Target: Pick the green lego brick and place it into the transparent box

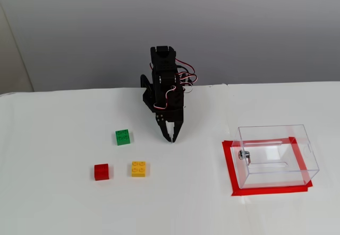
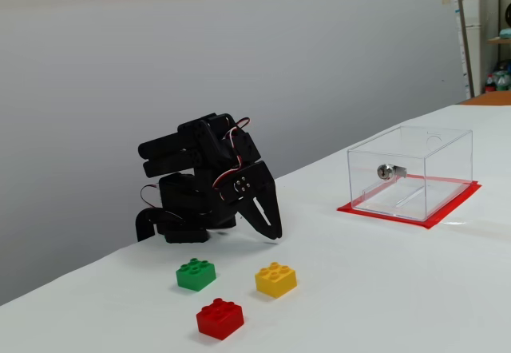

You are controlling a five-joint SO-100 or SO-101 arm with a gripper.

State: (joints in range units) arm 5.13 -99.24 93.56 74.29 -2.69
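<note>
The gripper (image 1: 171, 137) hangs tip-down just above the table (image 1: 53, 208), its jaws nearly closed with only a thin slit between the tips, and it holds nothing; in the other fixed view the gripper (image 2: 274, 232) shows side-on, folded low in front of the black arm (image 2: 196, 181). That side view alone shows the arm's base sitting at the table's far edge and shelving beyond the wall at upper right, while the front view alone shows the red tape (image 1: 229, 167) as a full frame around the box (image 1: 276, 155). The box (image 2: 411, 169) stands upright, well to the right of the gripper, empty apart from a small metal fitting (image 1: 244, 154) on its left wall. The green brick (image 1: 124, 137) lies flat on the table, studs up, left of the gripper and apart from it. The yellow brick (image 1: 139, 169) and red brick (image 1: 101, 171) lie nearer the camera.
</note>
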